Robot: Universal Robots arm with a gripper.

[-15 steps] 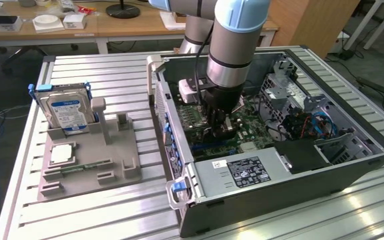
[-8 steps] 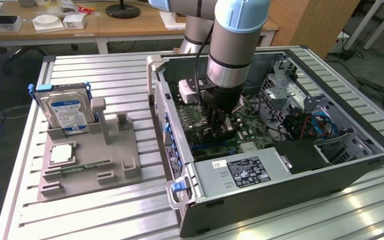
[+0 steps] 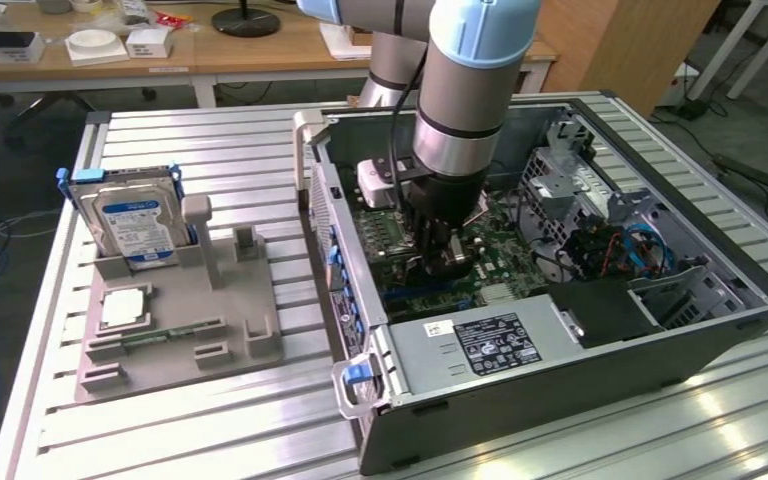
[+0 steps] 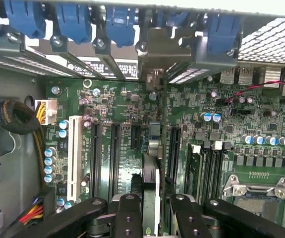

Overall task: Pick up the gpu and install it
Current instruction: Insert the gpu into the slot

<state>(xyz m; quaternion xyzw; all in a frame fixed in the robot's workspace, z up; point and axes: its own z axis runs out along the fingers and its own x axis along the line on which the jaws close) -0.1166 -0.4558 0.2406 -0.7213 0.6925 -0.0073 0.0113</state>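
Note:
My gripper (image 3: 446,262) is down inside the open computer case (image 3: 704,345), over the green motherboard (image 3: 491,250). In the wrist view the gripper (image 4: 152,206) is shut on the gpu (image 4: 150,171), seen edge-on as a thin upright card between the black fingers (image 4: 130,213). The card runs along the board between two black expansion slots (image 4: 115,158), and its bracket end (image 4: 154,79) reaches the rear slot openings with blue clips (image 4: 120,22). I cannot tell whether its edge is seated in the slot beneath it.
A grey fixture (image 3: 231,335) on the exterior view's left holds a silver hard drive with a blue label (image 3: 133,222), a processor chip (image 3: 127,306) and a green RAM stick (image 3: 157,336). Inside the case are a power supply (image 3: 491,345), a CPU socket (image 4: 256,193) and cable bundles (image 4: 18,116).

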